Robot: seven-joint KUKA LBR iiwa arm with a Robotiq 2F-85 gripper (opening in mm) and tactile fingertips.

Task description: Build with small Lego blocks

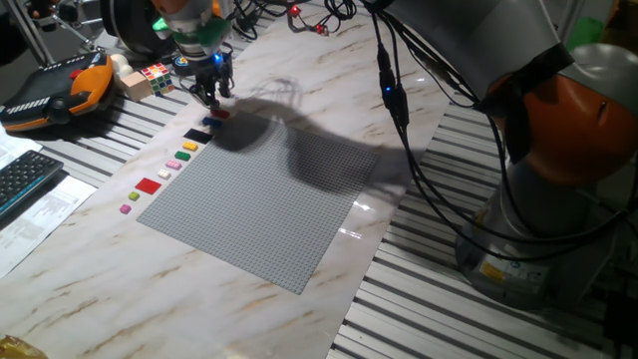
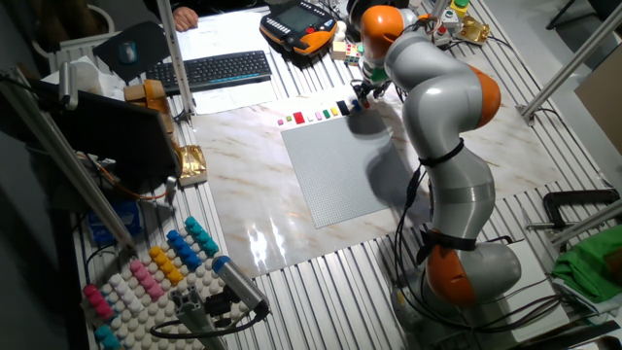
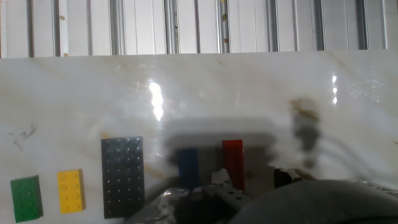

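Note:
My gripper (image 1: pixel 212 97) hangs just above the far end of a row of small Lego blocks beside the grey baseplate (image 1: pixel 269 204). In the hand view a red block (image 3: pixel 233 163) and a blue block (image 3: pixel 188 168) lie just ahead of my gripper (image 3: pixel 249 182), whose jaws stand apart and hold nothing. Left of them lie a larger black block (image 3: pixel 122 176), a yellow block (image 3: pixel 70 190) and a green block (image 3: pixel 26 198). The row runs on to a bigger red block (image 1: pixel 149 185) and a pink block (image 1: pixel 127 208). The other fixed view shows the gripper (image 2: pixel 360 94) over the same row.
A multicoloured puzzle cube (image 1: pixel 155 75) and an orange teach pendant (image 1: pixel 60 90) sit behind the row. A keyboard (image 1: pixel 25 179) and papers lie at the left. Ribbed metal table strips border the marble board. The arm's cables (image 1: pixel 399 110) hang beside the baseplate.

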